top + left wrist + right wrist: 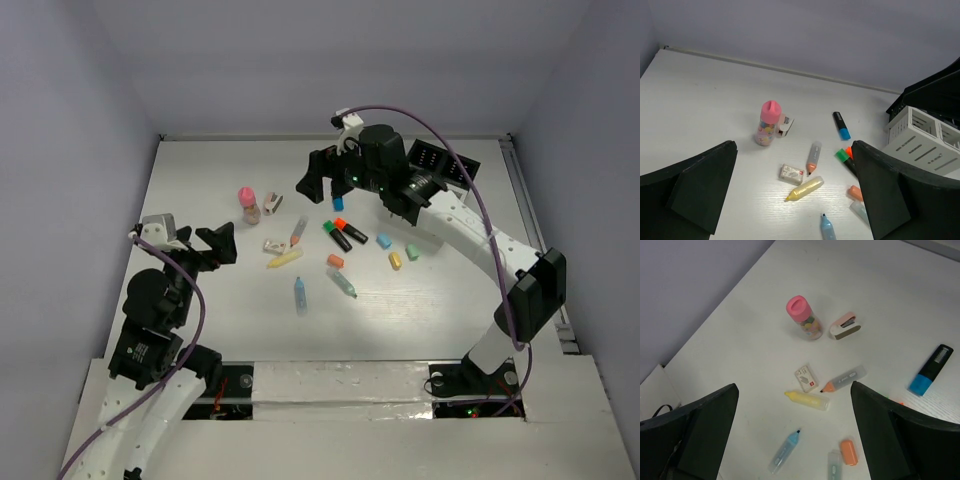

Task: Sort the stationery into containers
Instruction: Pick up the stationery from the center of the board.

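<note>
**Pens Lie Loose, Both Grippers Open**

The left gripper (220, 247) is spread wide and holds nothing. A clear bottle with a pink cap (248, 204) stands beside it. Colourful pens (285, 259) lie loose on the white table (200, 170). The right gripper (322, 188) is also spread wide and holds nothing. The white slatted box (920, 140) touches the black box (935, 92).

The top view looks steeply down from behind the arms over the whole tabletop (200, 170). The left wrist view sits high, facing the far wall (815, 30). The right wrist view looks down from about the same height. Both wrist views share the pink-capped bottle (769, 122).
</note>
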Controlling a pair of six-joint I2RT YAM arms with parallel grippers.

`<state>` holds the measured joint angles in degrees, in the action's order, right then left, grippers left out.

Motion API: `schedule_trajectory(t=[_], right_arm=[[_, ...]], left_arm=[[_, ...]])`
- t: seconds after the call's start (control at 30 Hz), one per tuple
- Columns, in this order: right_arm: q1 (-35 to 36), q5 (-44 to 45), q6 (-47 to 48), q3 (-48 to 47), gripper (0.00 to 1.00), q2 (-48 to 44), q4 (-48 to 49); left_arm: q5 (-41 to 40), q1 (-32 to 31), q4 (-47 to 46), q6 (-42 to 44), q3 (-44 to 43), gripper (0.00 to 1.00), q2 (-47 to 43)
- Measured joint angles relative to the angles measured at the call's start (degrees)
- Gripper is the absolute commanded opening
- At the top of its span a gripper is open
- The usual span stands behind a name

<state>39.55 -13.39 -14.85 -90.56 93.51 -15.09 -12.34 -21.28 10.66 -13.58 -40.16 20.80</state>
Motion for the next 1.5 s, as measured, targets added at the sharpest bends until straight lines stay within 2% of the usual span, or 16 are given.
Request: schedule_trajectory(t=[0.2,0.33,0.5,0.7,0.93,1.23,1.5], right_arm=[[1.0,1.9,1.6,-3.5,1.00,4.2,-0.1],[1.4,2.8,2.4,-6.3,1.00,7.9,-0.3],[2.5,4.2,3.7,-13.0,1.00,14.6,-0.9],[4.3,6.1,5.4,-21.6,1.00,23.8,-1.9],[7.3,7.5,8.5,-34.9,1.00,36.2,-5.2],[9.9,8.3,10.6,-44.2,0.99,46.9,-5.9],[10.0,9.1,10.6,-46.7,0.84,51.8,-3.2]], left_arm=[[-3.5,0.0,0.5,-0.3,-0.1,0.99,-0.1],[-8.7,0.3,1.3,-1.6,-0.1,0.99,-0.1],[-14.9,0.9,2.2,-3.6,-0.2,0.99,-0.1],[-18.8,1.2,2.5,-5.3,-0.2,0.99,-0.1],[-18.8,1.5,2.4,-5.6,-0.2,0.99,0.2],[-15.3,1.5,2.2,-5.6,-0.2,0.99,1.6],[-13.2,1.5,1.9,-5.6,-0.2,0.99,1.6]])
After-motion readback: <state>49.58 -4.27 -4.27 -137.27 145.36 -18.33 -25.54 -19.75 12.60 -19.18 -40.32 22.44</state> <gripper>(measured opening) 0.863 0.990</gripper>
